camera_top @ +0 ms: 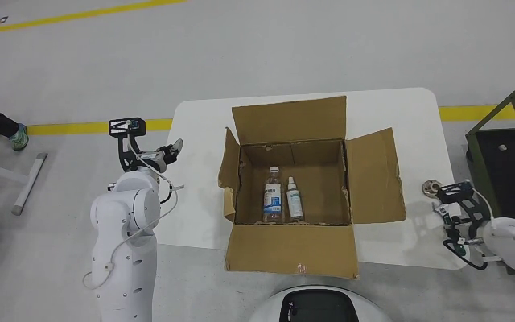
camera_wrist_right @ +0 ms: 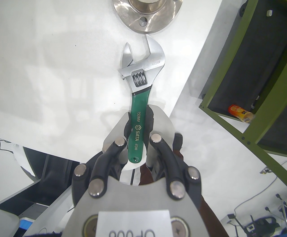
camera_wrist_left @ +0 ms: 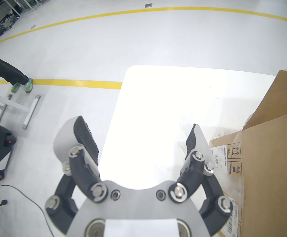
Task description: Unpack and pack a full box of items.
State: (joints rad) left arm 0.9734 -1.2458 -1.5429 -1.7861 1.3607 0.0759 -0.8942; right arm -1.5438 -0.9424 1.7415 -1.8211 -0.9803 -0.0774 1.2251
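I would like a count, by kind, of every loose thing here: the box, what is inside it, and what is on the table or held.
Cardboard box: 1
Bottles: 2, a larger bottle and a spray bottle, both inside it
Wrench: 1, held in the right pincer
Metal flange: 1
Total: 5

Matt brown cardboard box [camera_top: 290,201], bearing printed paper labels [camera_wrist_left: 226,157], stands at the centre of the top view on a smooth white table [camera_top: 201,153] with a soft sheen. Inside lie a clear plastic bottle [camera_top: 273,195] and a white plastic spray bottle [camera_top: 294,200]. The left gripper [camera_wrist_left: 136,132] pairs brushed metal plates with ribbed black rubber pads [camera_wrist_left: 86,139]. The right gripper [camera_wrist_right: 139,121], of the same metal and black plastic, grips an adjustable wrench [camera_wrist_right: 141,71] with a satin steel head and glossy green handle, near a polished metal flange [camera_wrist_right: 145,13].
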